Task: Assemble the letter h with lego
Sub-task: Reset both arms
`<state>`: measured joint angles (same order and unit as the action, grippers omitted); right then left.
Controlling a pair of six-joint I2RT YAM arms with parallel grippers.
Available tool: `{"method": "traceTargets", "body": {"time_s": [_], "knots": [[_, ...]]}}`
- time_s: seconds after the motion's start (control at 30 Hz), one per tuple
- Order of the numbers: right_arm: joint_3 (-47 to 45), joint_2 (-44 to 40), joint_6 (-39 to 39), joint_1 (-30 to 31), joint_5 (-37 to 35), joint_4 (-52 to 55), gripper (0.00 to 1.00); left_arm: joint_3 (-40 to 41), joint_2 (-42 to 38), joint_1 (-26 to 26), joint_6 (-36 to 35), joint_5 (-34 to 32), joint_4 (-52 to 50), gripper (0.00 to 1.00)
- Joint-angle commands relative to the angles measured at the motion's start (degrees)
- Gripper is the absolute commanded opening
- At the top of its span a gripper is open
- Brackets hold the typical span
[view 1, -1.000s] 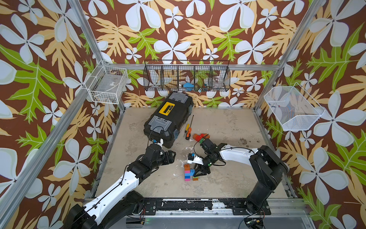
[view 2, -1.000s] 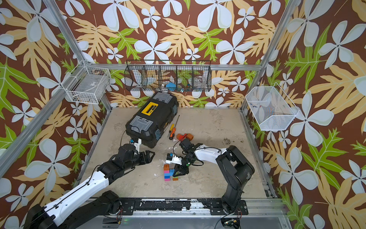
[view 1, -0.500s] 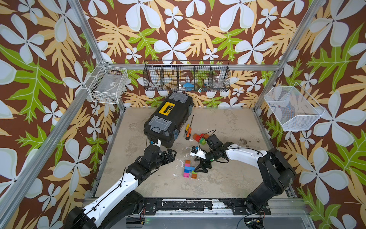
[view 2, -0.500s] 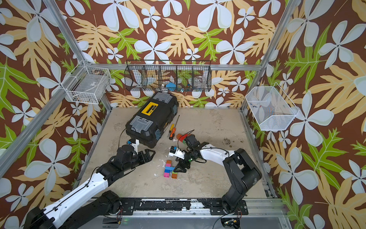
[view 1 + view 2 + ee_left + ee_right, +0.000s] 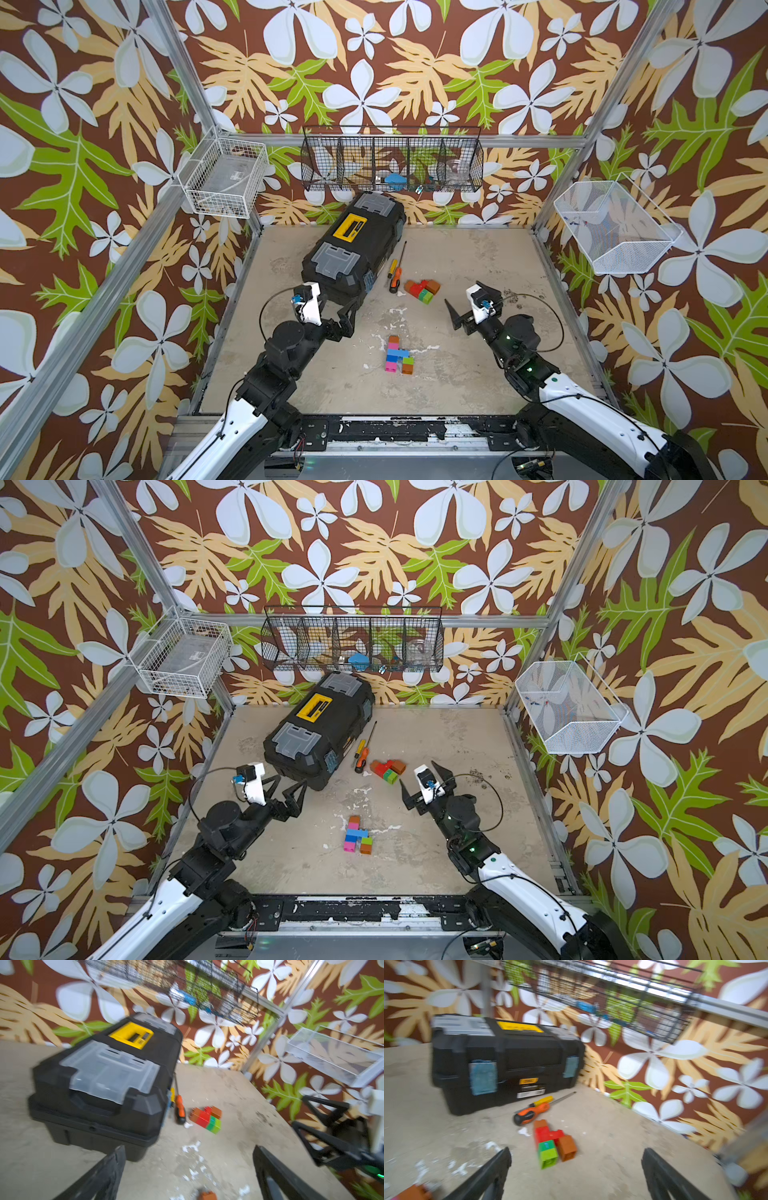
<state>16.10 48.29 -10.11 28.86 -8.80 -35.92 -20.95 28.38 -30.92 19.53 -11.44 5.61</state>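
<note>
The letter h point(image 5: 397, 355) point(image 5: 356, 835) lies flat on the table between my two arms, touched by neither. It has an orange, pink and blue column, a light-blue bridge and a short green and orange leg. Only its orange end shows in the left wrist view point(image 5: 206, 1195) and the right wrist view point(image 5: 415, 1192). A loose cluster of red, orange-brown and green lego point(image 5: 422, 289) point(image 5: 388, 770) point(image 5: 205, 1119) point(image 5: 553, 1142) sits farther back. My left gripper point(image 5: 338, 309) point(image 5: 289, 787) point(image 5: 189, 1149) hangs open and empty by the toolbox. My right gripper point(image 5: 464, 296) point(image 5: 417, 776) point(image 5: 576, 1150) is open and empty, right of the cluster.
A black toolbox point(image 5: 353, 245) with a yellow handle stands at the back left. Two screwdrivers point(image 5: 395, 276) lie beside it, next to the cluster. A black wire basket point(image 5: 392, 160) hangs on the back wall, and white baskets hang on the left point(image 5: 224, 178) and right point(image 5: 615, 226).
Both grippers have opened wide. The right one has let go of the h and drawn back to the right; the left has pulled away to the left. The h rests alone.
</note>
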Motion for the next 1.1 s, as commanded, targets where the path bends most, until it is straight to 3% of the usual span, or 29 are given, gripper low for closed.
{"method": "traceTargets", "body": {"time_s": [0.0, 0.13, 0.2, 0.23, 0.3, 0.4, 0.53, 0.6, 0.73, 0.8, 0.9, 0.97, 1.0, 1.03, 1.07], "knots": [[-3.4, 0.2, 5.7, -4.3, -12.7, -7.5, 1.0, 9.7, -2.0, -0.1, -5.7, -17.9, 17.9, 1.0], [-9.0, 5.1, 11.4, -13.2, -11.7, -12.3, 1.0, 16.6, 2.7, 0.0, -18.4, -27.8, 26.3, 1.0], [-12.3, 8.3, 12.3, -16.4, -8.7, -19.4, 1.0, 19.0, 4.4, 0.1, -19.5, -33.4, 32.3, 1.0], [-14.5, 11.3, 12.0, -17.7, -6.4, -25.7, 1.0, 21.7, 5.2, 0.6, -23.1, -32.8, 39.8, 1.0], [-16.1, 17.5, 10.8, -18.5, -6.3, -36.0, 1.0, 25.1, 7.6, 2.4, -22.9, -31.4, 46.7, 1.0], [-11.0, 22.5, 7.5, -18.7, -5.5, -32.3, 1.0, 25.6, 15.6, 6.7, -19.7, -25.1, 50.6, 1.0], [-12.5, 34.5, 10.0, -22.6, -4.8, -46.5, 1.0, 26.8, 28.6, 9.4, -22.1, -18.3, 69.4, 1.0], [-13.2, 38.7, 10.2, -23.6, -3.7, -53.7, 1.0, 25.2, 34.6, 11.7, -22.8, -13.1, 73.3, 1.0], [-12.0, 34.7, 12.6, -25.5, -2.4, -45.0, 1.0, 20.3, 39.3, 13.4, -23.7, -14.5, 69.3, 1.0], [-9.7, 36.5, 14.8, -28.6, 1.9, -43.3, 1.0, 21.4, 43.9, 17.4, -23.1, -8.5, 76.0, 1.0], [-9.0, 35.2, 13.9, -28.7, 4.4, -40.3, 1.0, 19.7, 58.6, 21.1, -23.1, -4.9, 89.5, 1.0], [-9.0, 36.0, 13.4, -28.7, 5.1, -41.5, 1.0, 16.1, 52.1, 21.9, -21.1, -1.9, 72.2, 1.0], [-8.7, 36.0, 13.4, -28.7, 4.9, -41.0, 1.0, 15.0, 53.4, 23.1, -20.8, 0.3, 72.0, 1.0], [-7.9, 35.7, 13.8, -28.6, 4.5, -39.0, 1.0, 15.3, 56.0, 23.6, -20.9, -0.7, 77.0, 1.0], [-6.5, 35.7, 14.3, -28.6, 3.8, -36.1, 1.0, 15.3, 54.7, 23.8, -19.8, -1.4, 74.7, 1.0]]}}
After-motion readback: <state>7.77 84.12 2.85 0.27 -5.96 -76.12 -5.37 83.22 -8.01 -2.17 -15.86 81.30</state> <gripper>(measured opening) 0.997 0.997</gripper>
